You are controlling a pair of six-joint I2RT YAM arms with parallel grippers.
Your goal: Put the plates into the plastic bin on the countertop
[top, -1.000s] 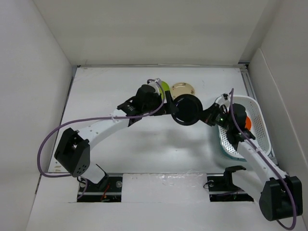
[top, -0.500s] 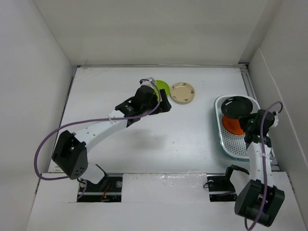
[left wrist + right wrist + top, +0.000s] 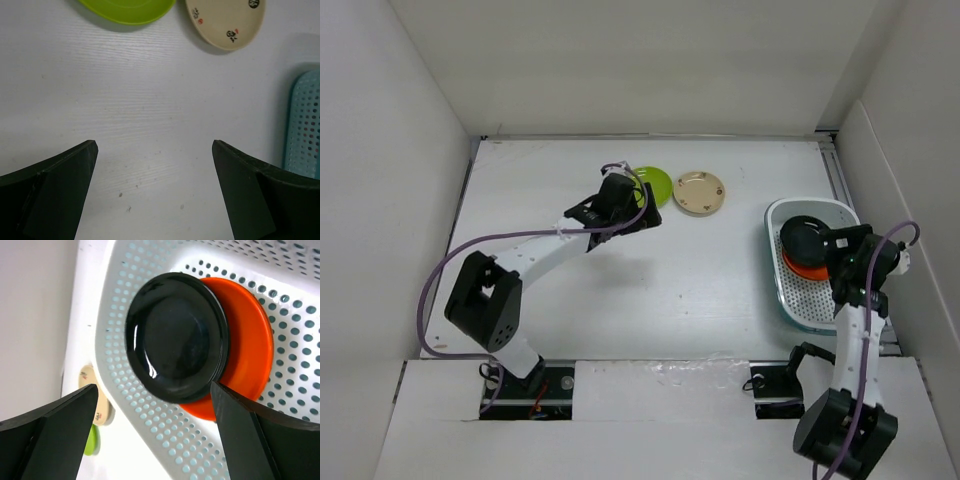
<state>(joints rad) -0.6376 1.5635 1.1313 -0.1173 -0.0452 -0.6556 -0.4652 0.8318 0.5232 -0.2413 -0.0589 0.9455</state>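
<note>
The right gripper [image 3: 152, 390] is hanging over the bin [image 3: 125, 390] with its fingers spread wide and nothing between them. Just below it, the black plate [image 3: 175, 335] is lying inside the bin. The black plate is overlapping the orange plate [image 3: 250, 340] beneath it and touching neither finger. The bin is sitting at the right side of the countertop [image 3: 700, 280].

The left gripper [image 3: 153, 145] is hovering over the far middle of the countertop, likewise wide apart and gripping nothing. The green plate [image 3: 125, 7] is lying flat just ahead of its fingertips. The beige plate [image 3: 225, 22] is sitting just beside the green one, on the side nearer the bin. Both are resting on the countertop, well apart from the bin.
</note>
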